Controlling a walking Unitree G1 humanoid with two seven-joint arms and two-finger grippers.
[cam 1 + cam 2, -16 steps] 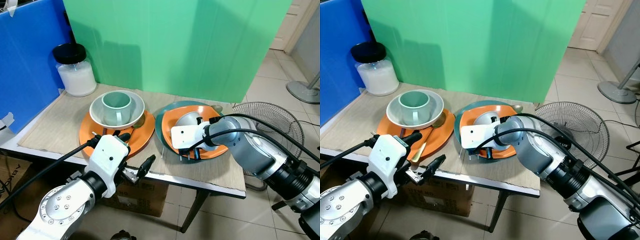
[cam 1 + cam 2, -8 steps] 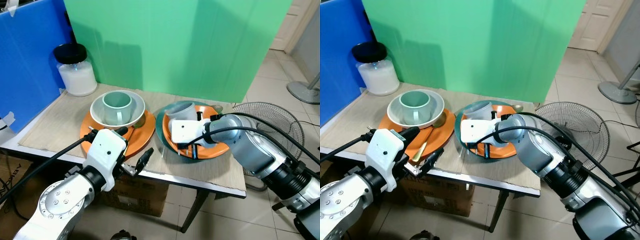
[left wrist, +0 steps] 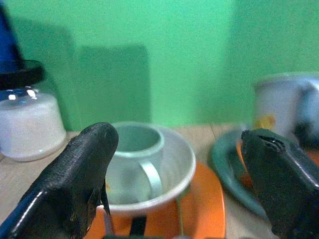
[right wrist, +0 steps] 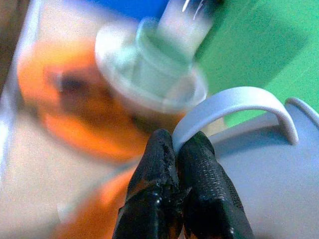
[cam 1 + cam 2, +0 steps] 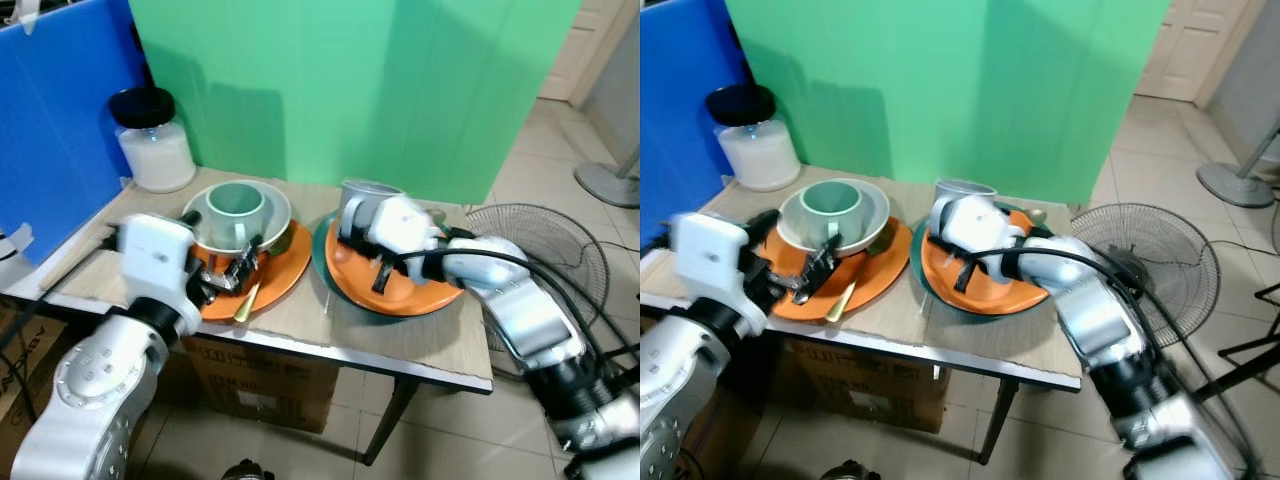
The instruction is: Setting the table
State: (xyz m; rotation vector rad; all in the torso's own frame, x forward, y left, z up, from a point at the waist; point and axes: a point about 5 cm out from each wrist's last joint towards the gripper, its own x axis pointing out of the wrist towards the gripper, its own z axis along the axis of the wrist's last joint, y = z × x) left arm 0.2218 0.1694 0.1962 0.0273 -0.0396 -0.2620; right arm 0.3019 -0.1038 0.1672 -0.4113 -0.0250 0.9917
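Grey mug [image 5: 362,207] held upright just above the back edge of the orange plate [image 5: 400,290], itself nested on a dark green plate [image 5: 322,262] on the table [image 5: 440,345]. Right gripper [image 4: 175,149] pinched tight on the mug's thin handle [image 4: 234,105], fingers [image 4: 158,164] together with the handle's end between them. Probably stiff, light when empty, glazed and slick; likely to swing or slip from so narrow a grip, and breakable if dropped onto the plate. Safer taken by the whole handle loop or across the rim. Right arm stretched from the plate's right side across it, wrist turned so the mug hangs at the end nearest the green backdrop [image 5: 350,80].

Left of the orange plate: a second orange plate [image 5: 285,270] carrying a white bowl [image 5: 270,215] with a pale green cup [image 5: 233,210] inside, and a gold spoon [image 5: 248,300] on its front rim. Left gripper [image 5: 236,272] at that rim, fingers [image 3: 82,172] spread wide, aimed at the bowl, holding nothing. White jar [image 5: 155,150] well behind, beside the blue board [image 5: 50,120].
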